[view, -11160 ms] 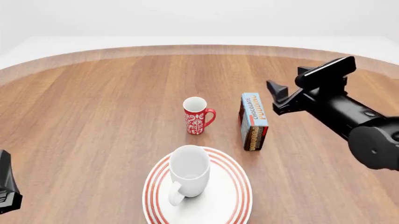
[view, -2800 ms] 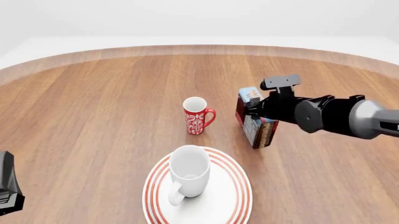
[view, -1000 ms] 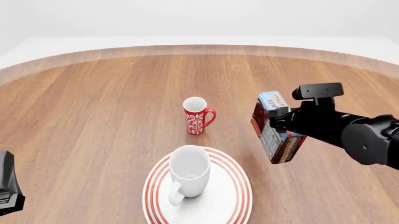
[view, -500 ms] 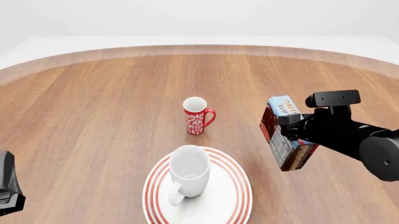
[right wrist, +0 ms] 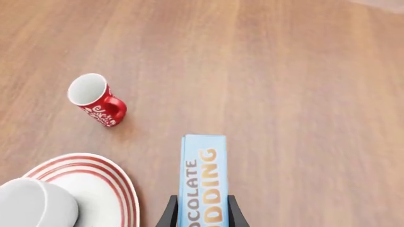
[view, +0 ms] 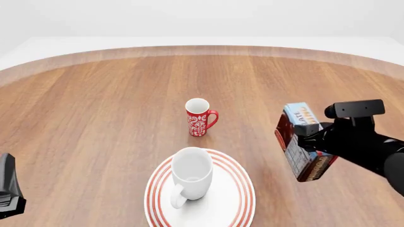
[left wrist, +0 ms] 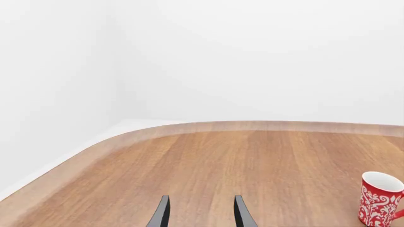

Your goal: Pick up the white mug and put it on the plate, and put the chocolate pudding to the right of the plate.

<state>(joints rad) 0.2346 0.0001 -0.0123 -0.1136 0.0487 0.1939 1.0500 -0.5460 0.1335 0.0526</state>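
Observation:
The white mug (view: 191, 176) stands upright on the red-ringed plate (view: 243, 201) at the front centre, its handle toward the near edge. My right gripper (view: 311, 139) is shut on the chocolate pudding box (view: 302, 142) and holds it tilted above the table, to the right of the plate. In the right wrist view the box (right wrist: 202, 170) sits between the fingertips (right wrist: 171, 213), with the plate (right wrist: 117, 187) and white mug (right wrist: 31, 205) beside it. My left gripper (left wrist: 200, 213) is open and empty over bare table.
A slim red patterned mug (view: 199, 117) stands behind the plate; it also shows in the left wrist view (left wrist: 379, 198) and right wrist view (right wrist: 94, 99). Part of my left arm (view: 7, 191) sits at the front left corner. The round table's edge (view: 202, 48) curves at the back.
My right gripper has carried the pudding box to the right and toward the near edge, off the table. The mug, plate and left arm have not moved.

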